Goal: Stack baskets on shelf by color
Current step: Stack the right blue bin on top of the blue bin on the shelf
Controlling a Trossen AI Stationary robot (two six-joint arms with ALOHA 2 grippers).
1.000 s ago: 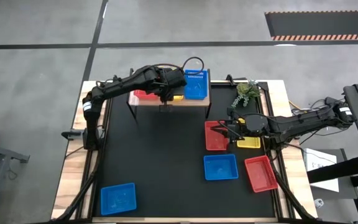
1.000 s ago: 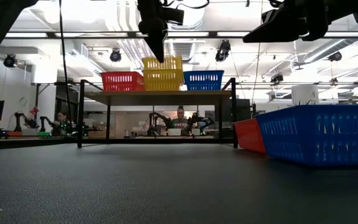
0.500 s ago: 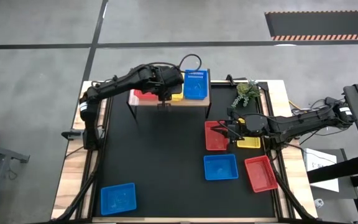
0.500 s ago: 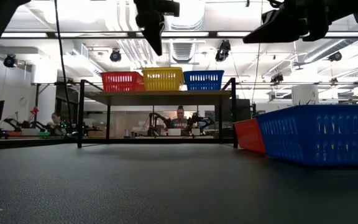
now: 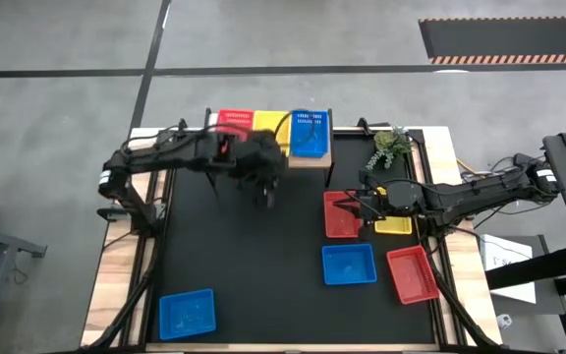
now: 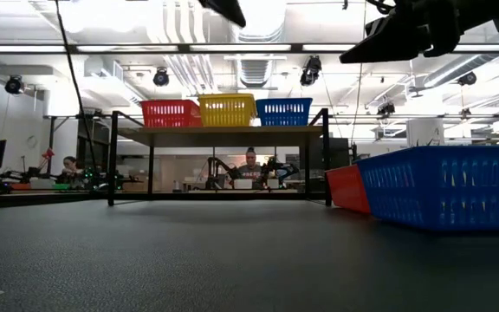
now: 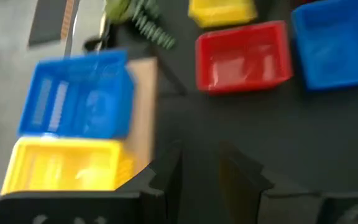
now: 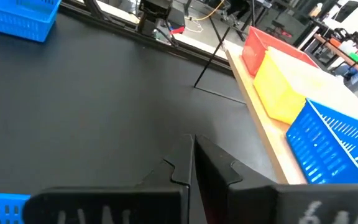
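1. My left gripper (image 5: 266, 195) is off the shelf (image 5: 310, 161) now. A moment ago it hung over the yellow basket (image 5: 269, 123); now it hovers over the black table (image 5: 244, 265) just in front of the shelf.
2. Its fingers stand partly open with a clear gap, and nothing is between them. The yellow basket stays on the shelf between the red basket (image 5: 234, 119) and the blue basket (image 5: 310, 133).
3. I judge this placement done, so my next job is to fetch another basket.
4. Still on the table are a red basket (image 5: 342, 213), a yellow one (image 5: 393, 225), a blue one (image 5: 349, 263), a second red (image 5: 413, 273) and a far blue one (image 5: 186, 313).
5. My right gripper (image 5: 367, 205) waits, closed on nothing, near the table's red and yellow baskets.
6. Only the high view shows all the loose baskets and both arms together.
7. The low view shows the three shelf baskets sitting level in a row on the plank; it cuts off my left gripper at the top edge.
8. The left wrist view confirms the empty gap between my fingers (image 7: 169, 163), and the right wrist view shows that pair pressed together.
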